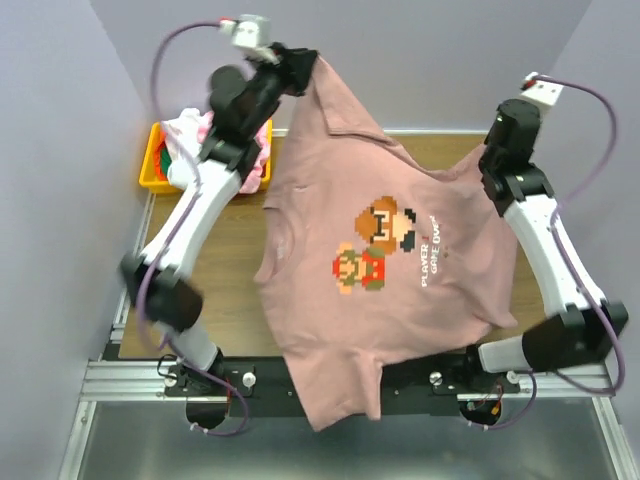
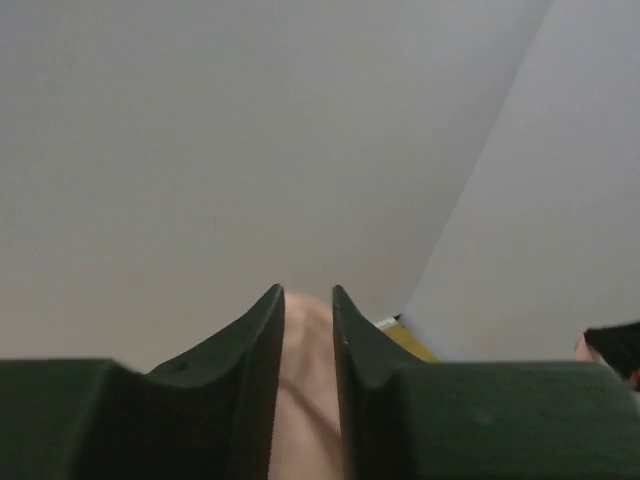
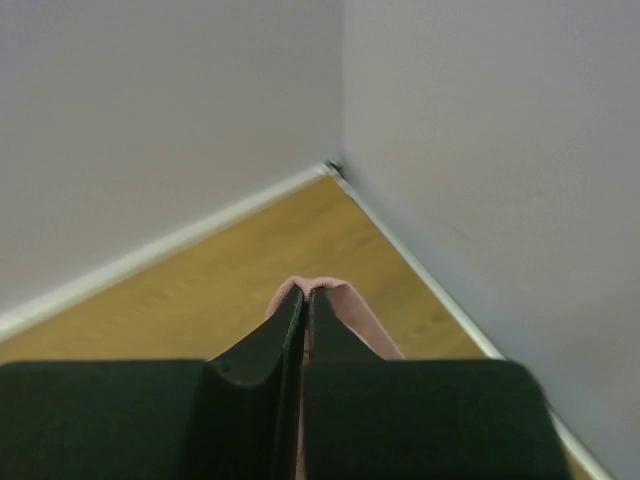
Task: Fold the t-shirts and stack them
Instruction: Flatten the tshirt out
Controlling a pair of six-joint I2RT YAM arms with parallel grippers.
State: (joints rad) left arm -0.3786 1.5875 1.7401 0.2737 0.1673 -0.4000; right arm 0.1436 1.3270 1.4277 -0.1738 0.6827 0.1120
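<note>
Mauve-pink t-shirt hangs from left gripper and right gripper, both clamped on its cloth. Shallow pinches may slip

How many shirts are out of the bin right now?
1. The mauve shirt hangs over the table, pinched by the left gripper and the right gripper. In the yellow bin at far left, other shirts sit bunched, partly hidden behind the left arm; their number is unclear.

T-shirt: dusty mauve-pink. Chest print: pixel-art figs in brown, orange, red, green, w/ white lettering beside. Bin, far-left corner of tabletop: yellow. Tees in bin: white, lt pink, green. Tabletop: brown wood grain. Left claw, right claw: near-black.
</note>
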